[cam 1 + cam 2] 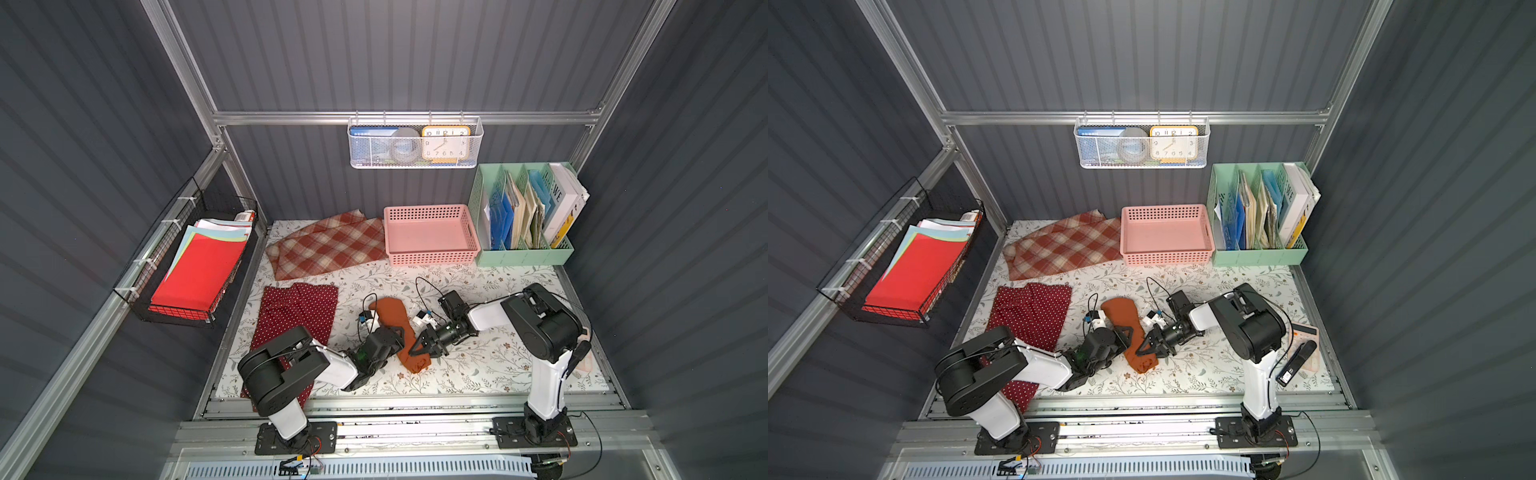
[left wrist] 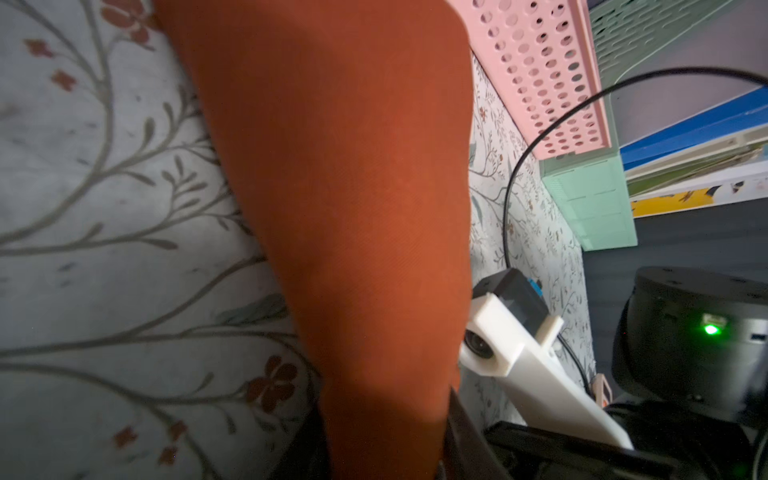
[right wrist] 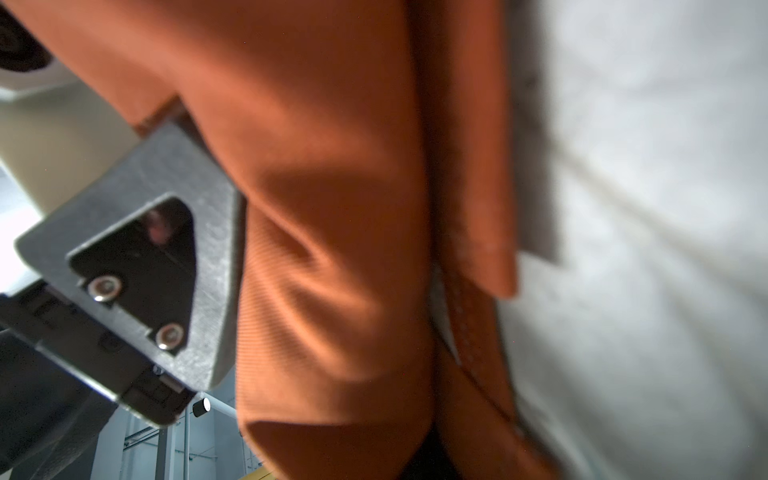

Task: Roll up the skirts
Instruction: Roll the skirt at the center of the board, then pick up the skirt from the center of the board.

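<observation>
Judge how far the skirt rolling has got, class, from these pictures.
No finished roll shows yet. In hand: the rust-orange skirt, a narrow folded strip, with the right gripper shut on it and the left gripper at its other edge. Still to do: the polka-dot skirt and the plaid skirt, both lying spread out.

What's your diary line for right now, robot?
rust-orange skirt: folded narrow | right gripper: shut on it | left gripper: touching, grip unclear | polka-dot skirt, plaid skirt: unrolled
</observation>
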Action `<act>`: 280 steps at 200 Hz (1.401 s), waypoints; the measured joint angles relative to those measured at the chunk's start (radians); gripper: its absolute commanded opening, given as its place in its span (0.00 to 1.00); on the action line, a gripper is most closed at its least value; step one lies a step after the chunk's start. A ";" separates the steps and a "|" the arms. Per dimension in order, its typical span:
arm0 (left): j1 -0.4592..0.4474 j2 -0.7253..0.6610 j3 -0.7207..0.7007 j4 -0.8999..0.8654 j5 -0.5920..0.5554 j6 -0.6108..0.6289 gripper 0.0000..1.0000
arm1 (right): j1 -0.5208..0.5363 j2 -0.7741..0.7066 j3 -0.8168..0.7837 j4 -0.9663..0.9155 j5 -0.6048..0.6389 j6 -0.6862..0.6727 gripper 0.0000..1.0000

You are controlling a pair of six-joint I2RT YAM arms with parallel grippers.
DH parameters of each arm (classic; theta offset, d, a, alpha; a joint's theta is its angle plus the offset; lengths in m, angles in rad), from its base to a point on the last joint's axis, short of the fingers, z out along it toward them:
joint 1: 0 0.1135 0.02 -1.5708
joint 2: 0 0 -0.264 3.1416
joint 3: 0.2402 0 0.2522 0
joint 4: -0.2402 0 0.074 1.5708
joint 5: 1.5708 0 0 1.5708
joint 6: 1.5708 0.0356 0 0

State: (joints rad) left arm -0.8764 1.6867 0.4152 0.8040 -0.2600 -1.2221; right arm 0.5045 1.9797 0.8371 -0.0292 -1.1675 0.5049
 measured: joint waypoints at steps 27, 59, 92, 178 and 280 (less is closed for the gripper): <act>-0.003 0.016 -0.005 0.048 0.003 0.016 0.57 | -0.002 0.000 0.000 0.001 0.000 0.005 0.03; -0.010 0.041 -0.004 0.135 0.026 0.037 0.66 | -0.006 0.000 0.000 0.007 0.000 0.013 0.03; -0.010 0.097 -0.005 0.209 0.036 0.039 0.36 | -0.011 0.000 -0.002 0.011 0.000 0.016 0.03; -0.006 0.231 -0.004 0.440 0.106 0.068 0.00 | -0.027 -0.025 -0.028 0.015 0.020 0.024 0.34; 0.109 0.111 0.243 -0.089 0.297 0.340 0.00 | -0.115 -0.758 -0.119 -0.388 0.686 0.013 0.59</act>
State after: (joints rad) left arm -0.7677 1.7981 0.6579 0.7147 0.0368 -0.8822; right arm 0.3893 1.2213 0.7185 -0.4168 -0.4820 0.5175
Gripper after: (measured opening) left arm 0.107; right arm 0.585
